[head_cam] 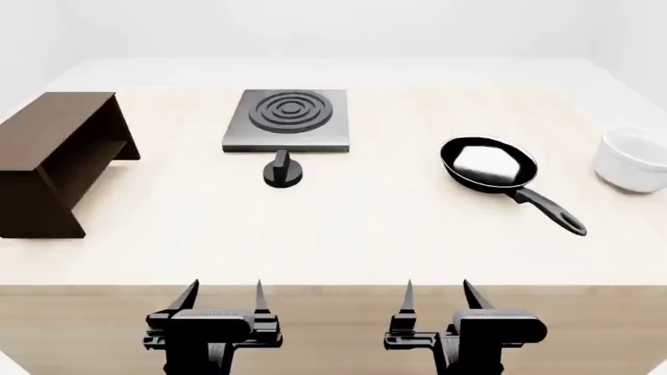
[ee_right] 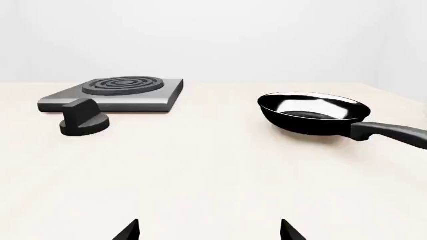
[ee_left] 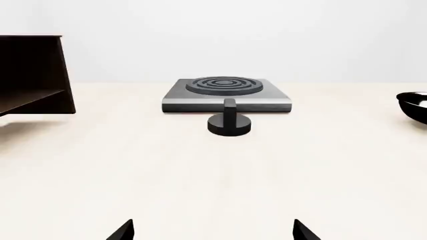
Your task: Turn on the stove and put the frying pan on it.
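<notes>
The stove [head_cam: 286,119] sits flat at the far middle of the tabletop [head_cam: 376,226], w/ its ring burner facing up. Its knob [head_cam: 283,170] stands apart, just in front of the stove's near edge, so a hand can get at it w/o reaching over the burner. The knob's grip bar runs front to back, pointing at the stove.

The pan [head_cam: 488,164] rests on the tabletop to the right of the stove, well apart from it, open side up. Its handle is the long part. It points toward the near right, away from the stove, so the right hand could prob. take it easily.

A white bowl [head_cam: 632,160] is just past the pan on the right. A brown shelf [head_cam: 58,160] stands far left.

Both hands hang at the near edge: left hand [head_cam: 221,293] and right hand [head_cam: 438,291], fingers spread wide, nothing in them. Nothing is done yet; the knob likely comes first.
</notes>
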Robot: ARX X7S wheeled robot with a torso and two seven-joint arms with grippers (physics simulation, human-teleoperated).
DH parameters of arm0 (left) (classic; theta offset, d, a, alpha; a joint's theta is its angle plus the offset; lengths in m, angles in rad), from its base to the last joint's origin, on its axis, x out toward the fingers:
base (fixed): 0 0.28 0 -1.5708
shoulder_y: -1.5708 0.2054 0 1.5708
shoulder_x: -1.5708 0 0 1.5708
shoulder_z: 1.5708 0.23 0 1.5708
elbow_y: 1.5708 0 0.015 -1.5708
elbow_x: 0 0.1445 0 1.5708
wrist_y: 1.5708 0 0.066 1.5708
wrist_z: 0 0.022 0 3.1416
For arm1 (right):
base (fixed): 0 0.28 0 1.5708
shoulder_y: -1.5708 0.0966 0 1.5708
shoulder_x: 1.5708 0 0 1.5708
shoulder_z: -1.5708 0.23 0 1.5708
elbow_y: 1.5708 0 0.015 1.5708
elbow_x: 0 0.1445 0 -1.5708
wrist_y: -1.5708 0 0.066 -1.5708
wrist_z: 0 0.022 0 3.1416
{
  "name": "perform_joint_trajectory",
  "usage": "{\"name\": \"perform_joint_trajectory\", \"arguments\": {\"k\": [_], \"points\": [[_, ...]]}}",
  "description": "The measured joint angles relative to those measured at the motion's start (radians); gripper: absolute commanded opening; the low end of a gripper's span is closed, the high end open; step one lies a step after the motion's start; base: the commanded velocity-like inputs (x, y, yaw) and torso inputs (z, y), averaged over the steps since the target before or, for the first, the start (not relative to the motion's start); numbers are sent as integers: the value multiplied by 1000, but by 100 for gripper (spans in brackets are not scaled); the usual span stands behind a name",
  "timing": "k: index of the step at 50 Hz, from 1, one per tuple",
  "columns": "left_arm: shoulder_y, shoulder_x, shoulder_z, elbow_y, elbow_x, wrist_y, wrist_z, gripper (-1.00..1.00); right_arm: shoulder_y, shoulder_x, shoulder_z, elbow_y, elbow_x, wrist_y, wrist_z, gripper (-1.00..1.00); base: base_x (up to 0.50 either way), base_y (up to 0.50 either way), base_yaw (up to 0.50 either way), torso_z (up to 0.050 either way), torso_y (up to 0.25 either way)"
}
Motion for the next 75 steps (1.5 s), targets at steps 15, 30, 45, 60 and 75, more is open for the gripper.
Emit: {"name": "perform_joint_trajectory", "arguments": {"k": [15,30,45,60,75], "points": [[6,-29,36,-11,-20,21,-49,100,-2,31,-36,14,44,-15,23,100,0,0,0,0,0],[-2,-58,62,10,-44,-15,-97,100,6,57,-53,-4,88,19,65,100,0,0,0,0,0],[-27,-99,68,184,-61,-184,-136,100,9,101,-63,-230,113,196,115,100,0,0,0,0,0],[-49,-130,65,313,-97,-299,-147,100,18,136,-56,-407,140,304,146,100,249,0,0,0,0],[-50,-149,76,339,-113,-309,-150,100,21,150,-53,-445,168,322,158,100,500,0,0,0,0]]}}
